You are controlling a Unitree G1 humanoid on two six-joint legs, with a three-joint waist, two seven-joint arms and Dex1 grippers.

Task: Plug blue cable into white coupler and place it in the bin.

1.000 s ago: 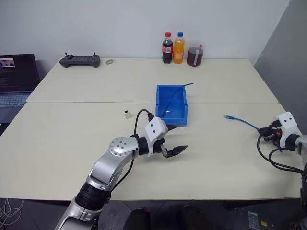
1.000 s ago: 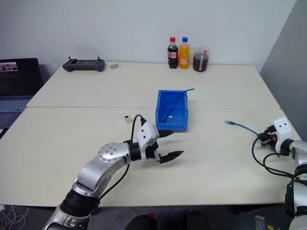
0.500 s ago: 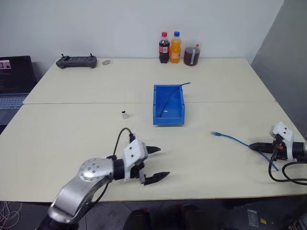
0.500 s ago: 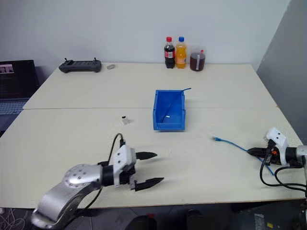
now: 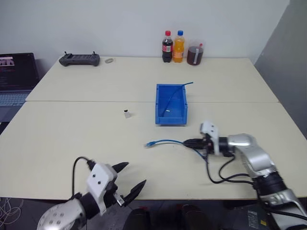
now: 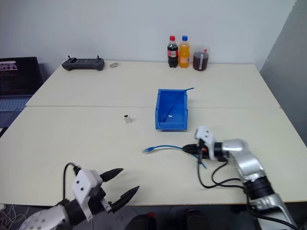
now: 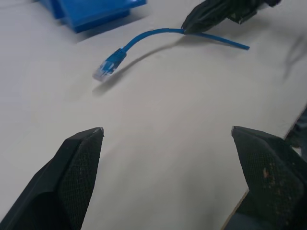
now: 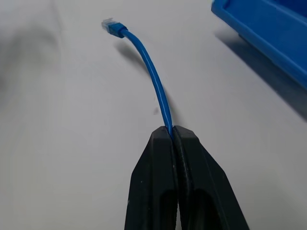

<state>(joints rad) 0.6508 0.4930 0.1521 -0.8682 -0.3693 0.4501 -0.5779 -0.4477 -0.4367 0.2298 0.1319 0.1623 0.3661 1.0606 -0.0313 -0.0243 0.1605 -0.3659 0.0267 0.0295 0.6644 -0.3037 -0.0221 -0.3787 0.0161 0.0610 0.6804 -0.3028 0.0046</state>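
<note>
Swept in from the table's right edge, the right gripper point(image 5: 188, 142), jaws pinching the blue cable point(image 5: 165, 141), carries its plug toward the white coupler point(image 5: 126, 113), while the left gripper point(image 5: 128, 178), jaws spread, retreats empty, so plugging remains undone.

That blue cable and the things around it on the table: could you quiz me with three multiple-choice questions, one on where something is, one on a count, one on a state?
1. Where is the white coupler?
A. inside the bin
B. on the table, left of the bin
C. in the left end effector

2. How many bottles stand at the table's far edge?
A. two
B. four
C. none

3. What is the right end effector doing?
A. open over the bin
B. shut on the blue cable
C. holding a bottle

Answers:
1 B: it sits on the tabletop apart from the bin.
2 A: a cola bottle and an orange one.
3 B: its fingers pinch the blue cable.
</note>
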